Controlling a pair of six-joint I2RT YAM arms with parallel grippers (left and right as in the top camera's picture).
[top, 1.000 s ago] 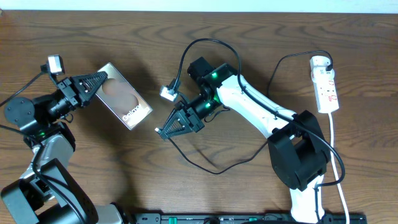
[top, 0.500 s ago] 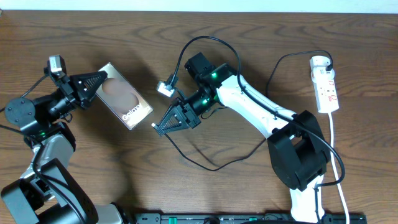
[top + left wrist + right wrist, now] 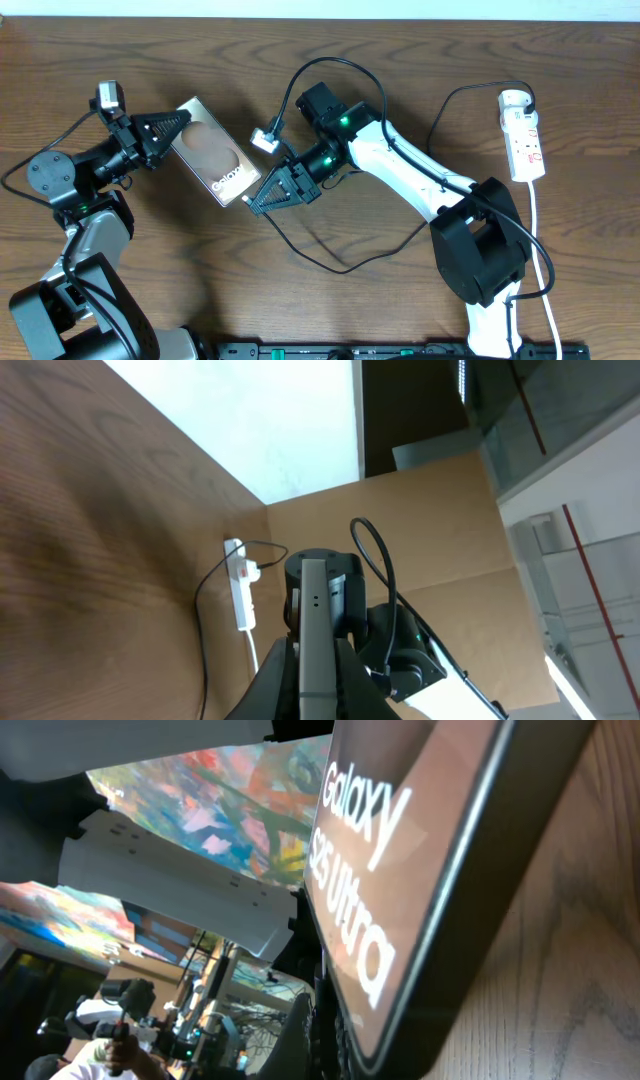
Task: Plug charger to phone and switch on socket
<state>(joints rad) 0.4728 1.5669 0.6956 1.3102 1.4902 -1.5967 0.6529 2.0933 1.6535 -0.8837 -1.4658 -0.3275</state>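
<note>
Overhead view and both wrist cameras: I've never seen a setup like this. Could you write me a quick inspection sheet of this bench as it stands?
Surface: brown wooden table, grain visible.
Job's things: phone held up in the air at an angle, lettering end toward the right hand; charger with its tip right at that end, whether it is in cannot be told; socket near the right edge.
Clutter: nothing seen.
Hands: left hand shut on the phone's other end; right hand shut, apparently on the charger's tip.
Cables: charger loops across the table to the socket's far end; white cord leaves the socket toward the front.
Surroundings: cardboard panel beyond the table.
</note>
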